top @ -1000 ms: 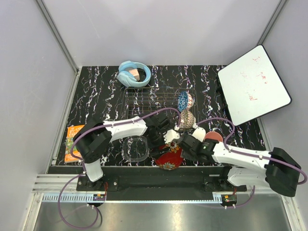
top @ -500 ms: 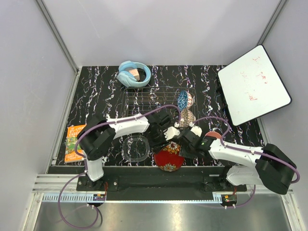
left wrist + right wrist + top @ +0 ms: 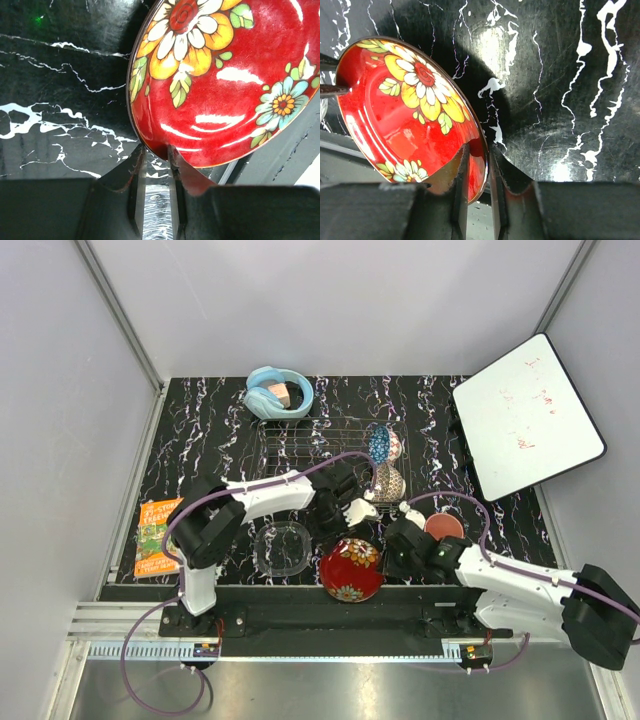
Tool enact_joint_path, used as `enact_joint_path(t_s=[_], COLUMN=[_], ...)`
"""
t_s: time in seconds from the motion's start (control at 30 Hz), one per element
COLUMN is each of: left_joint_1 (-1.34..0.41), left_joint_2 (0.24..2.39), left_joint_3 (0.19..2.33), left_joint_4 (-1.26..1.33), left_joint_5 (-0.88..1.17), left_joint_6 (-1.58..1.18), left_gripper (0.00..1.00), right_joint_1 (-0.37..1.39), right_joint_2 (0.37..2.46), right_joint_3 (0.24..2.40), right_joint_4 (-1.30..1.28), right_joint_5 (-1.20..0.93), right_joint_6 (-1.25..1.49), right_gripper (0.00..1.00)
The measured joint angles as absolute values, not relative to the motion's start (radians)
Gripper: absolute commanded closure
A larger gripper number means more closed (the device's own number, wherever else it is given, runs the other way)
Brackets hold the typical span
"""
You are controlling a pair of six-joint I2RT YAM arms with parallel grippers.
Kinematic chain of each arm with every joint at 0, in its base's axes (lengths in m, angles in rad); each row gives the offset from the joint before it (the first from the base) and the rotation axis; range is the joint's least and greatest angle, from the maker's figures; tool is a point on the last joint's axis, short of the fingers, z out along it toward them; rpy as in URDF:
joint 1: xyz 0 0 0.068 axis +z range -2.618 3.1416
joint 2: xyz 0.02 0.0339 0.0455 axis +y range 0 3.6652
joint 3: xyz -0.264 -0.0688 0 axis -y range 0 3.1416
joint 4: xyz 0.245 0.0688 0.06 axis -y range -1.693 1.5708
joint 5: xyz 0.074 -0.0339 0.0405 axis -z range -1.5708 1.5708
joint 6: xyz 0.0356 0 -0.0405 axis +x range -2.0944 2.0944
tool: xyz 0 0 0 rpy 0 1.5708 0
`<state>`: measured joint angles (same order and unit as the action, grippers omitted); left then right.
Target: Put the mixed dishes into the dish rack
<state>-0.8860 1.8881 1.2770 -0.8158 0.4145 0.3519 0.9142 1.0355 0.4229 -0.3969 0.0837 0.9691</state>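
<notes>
Clear glass bowl (image 3: 281, 547) sits loose near the near edge of the desk, left of centre, not loaded yet. Just right of it my left hand (image 3: 156, 150) is clenched on the rim of the red floral plate (image 3: 350, 568), fingers either side of the edge. The plate is at the middle of the near edge, tilted, and looks lifted off the desk. My right hand (image 3: 476, 152) is pinching the opposite rim, so both hands are grasping the one plate. I read this as a handover mid-way. Pink plastic cup (image 3: 443, 526) waits to the right, apart from the plate. The dish rack (image 3: 310, 445) is behind, toward the far edge, with the blue patterned bowl (image 3: 379, 446) and beige lattice-patterned bowl (image 3: 388, 482) standing at its right end. Next move: one hand lets go, the other carries the plate back and slots it upright; the rim grip is thin, so it could slip.
</notes>
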Motion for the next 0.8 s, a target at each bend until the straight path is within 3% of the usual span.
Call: enact_joint_path(t_s=[0.13,0.17,0.3,0.6,0.8], left_joint_1=[-0.886,-0.886,-0.888,-0.883,-0.836], left_joint_2=[1.894,1.895,1.901,1.937,1.959], left_joint_3=[1.287,1.29,1.296,1.309,1.325], left_joint_4=[-0.828,-0.833,-0.855,-0.925,-0.994], left_joint_5=[0.424,0.43,0.46,0.512,0.616], left_joint_6=[0.358,0.361,0.368,0.377,0.413], left_gripper=[0.69,0.58,0.45,0.43,0.5], right_joint_1=[0.914,0.914,0.914,0.919,0.963], right_joint_2=[1.005,0.999,0.959,0.869,0.831], right_joint_3=[0.404,0.403,0.399,0.398,0.398], right_joint_4=[-0.386,-0.384,-0.371,-0.316,-0.286], right_joint_5=[0.075,0.072,0.066,0.061,0.073], right_joint_6=[0.952,0.943,0.895,0.801,0.749], right_gripper=[1.0,1.0,1.0,1.0,1.0])
